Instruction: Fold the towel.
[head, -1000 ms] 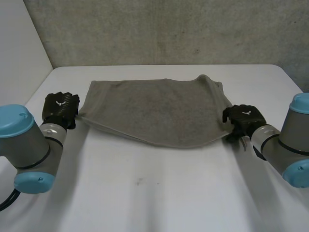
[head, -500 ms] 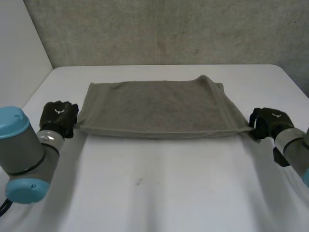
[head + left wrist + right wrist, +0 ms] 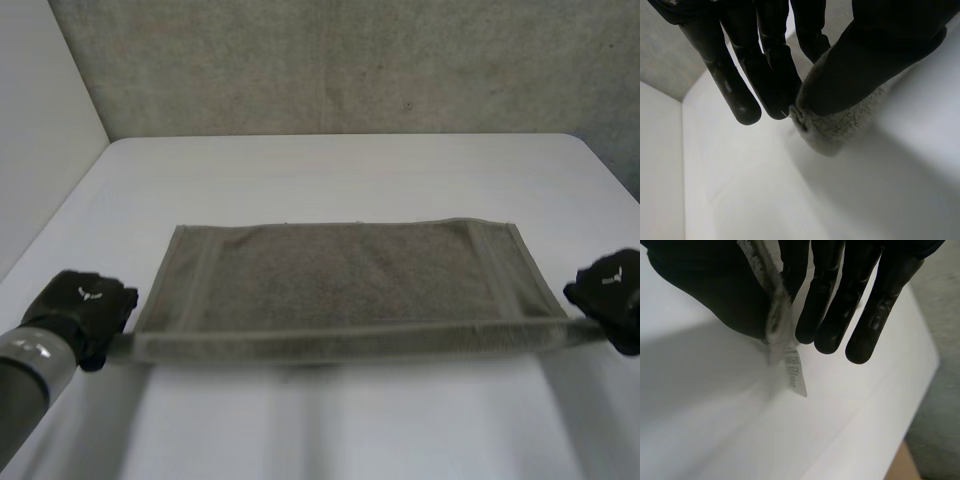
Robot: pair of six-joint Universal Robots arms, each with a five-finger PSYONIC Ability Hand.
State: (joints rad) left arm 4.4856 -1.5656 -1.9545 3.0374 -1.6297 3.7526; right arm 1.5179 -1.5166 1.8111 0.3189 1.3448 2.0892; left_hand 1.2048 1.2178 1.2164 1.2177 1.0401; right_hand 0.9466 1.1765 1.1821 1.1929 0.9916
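Note:
A grey-brown towel hangs stretched between my two hands, its near edge pulled taut and lifted, its far edge lying toward the back of the white table. My left hand pinches the near left corner; the left wrist view shows the thumb pressing that corner of the towel against the fingers. My right hand pinches the near right corner; in the right wrist view the towel's edge and its white label stick out between thumb and fingers.
A grey wall stands behind the table's far edge, and a white side panel rises at the left. The table's right edge runs beside my right hand.
Both hands have drawn apart and toward the camera, pulling the sagging towel flat and taut; its rumpled right corner has straightened, and the towel now lies nearer the front.

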